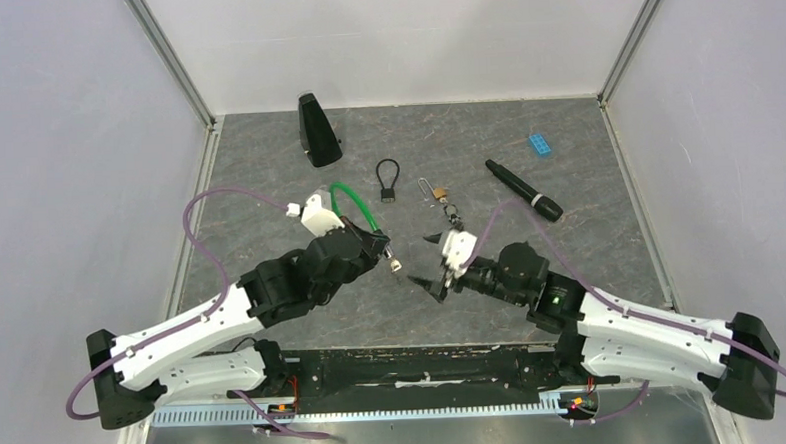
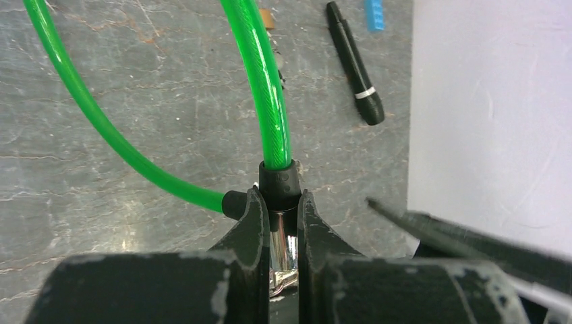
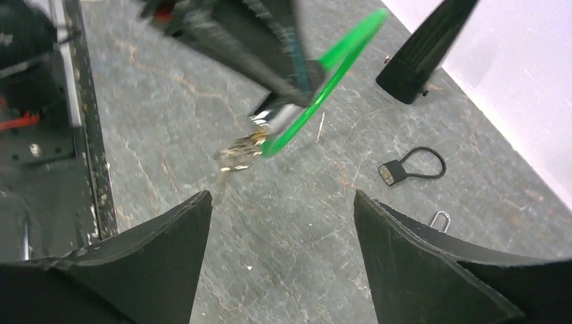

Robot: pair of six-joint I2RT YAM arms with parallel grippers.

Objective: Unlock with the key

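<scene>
While left tool clamps green lock, right tool gapes opposite.

The cable lock is green, tabletop veined grey, block blue, torch or microphone black with white band.

Robot lab test cell, not a home: I'm bolted to a black base plate on a grey stone-look tabletop, boxed in by plain white walls, aluminium corner posts, purple cabling looping loose, slotted rail along the near edge
</scene>
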